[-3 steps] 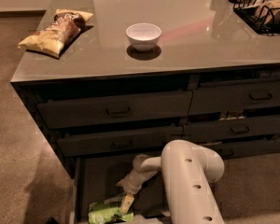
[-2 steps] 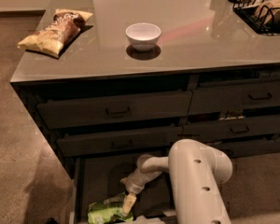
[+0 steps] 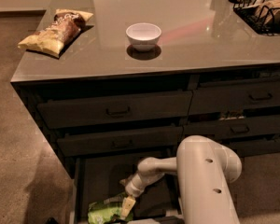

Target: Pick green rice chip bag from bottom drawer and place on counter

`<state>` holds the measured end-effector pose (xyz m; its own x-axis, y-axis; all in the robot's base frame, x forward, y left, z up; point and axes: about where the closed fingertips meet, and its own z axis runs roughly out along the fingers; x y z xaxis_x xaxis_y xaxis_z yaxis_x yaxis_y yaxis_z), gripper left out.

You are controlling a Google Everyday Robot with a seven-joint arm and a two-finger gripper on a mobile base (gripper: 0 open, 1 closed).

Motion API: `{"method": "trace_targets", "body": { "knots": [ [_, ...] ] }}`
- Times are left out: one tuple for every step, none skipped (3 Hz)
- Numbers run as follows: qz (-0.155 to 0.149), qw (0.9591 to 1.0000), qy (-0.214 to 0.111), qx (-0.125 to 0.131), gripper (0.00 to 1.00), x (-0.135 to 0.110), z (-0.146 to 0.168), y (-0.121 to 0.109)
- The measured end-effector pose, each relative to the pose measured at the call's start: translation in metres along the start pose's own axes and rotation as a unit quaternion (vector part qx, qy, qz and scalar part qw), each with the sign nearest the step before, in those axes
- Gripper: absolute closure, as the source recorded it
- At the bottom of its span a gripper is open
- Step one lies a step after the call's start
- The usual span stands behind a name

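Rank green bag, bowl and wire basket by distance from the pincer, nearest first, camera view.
The pincer is down in the bottom drawer.
1. green bag: beside it, in the same drawer.
2. bowl: up on the counter, near its middle.
3. wire basket: far right corner of the counter.

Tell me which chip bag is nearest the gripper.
The green rice chip bag in the open bottom drawer; the gripper is right at its edge. The yellow-and-brown bag lies up on the counter.
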<state>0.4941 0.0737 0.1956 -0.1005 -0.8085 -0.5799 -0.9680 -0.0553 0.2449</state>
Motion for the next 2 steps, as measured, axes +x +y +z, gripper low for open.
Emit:
{"method": "trace_targets", "body": {
  "knots": [
    [-0.020, 0.9998, 0.006, 0.002, 0.19, -0.0063, 0.0081, 0.0074],
    [-0.042, 0.9991, 0.005, 0.003, 0.26, -0.0078, 0.0140, 0.0084]
  ]
}}
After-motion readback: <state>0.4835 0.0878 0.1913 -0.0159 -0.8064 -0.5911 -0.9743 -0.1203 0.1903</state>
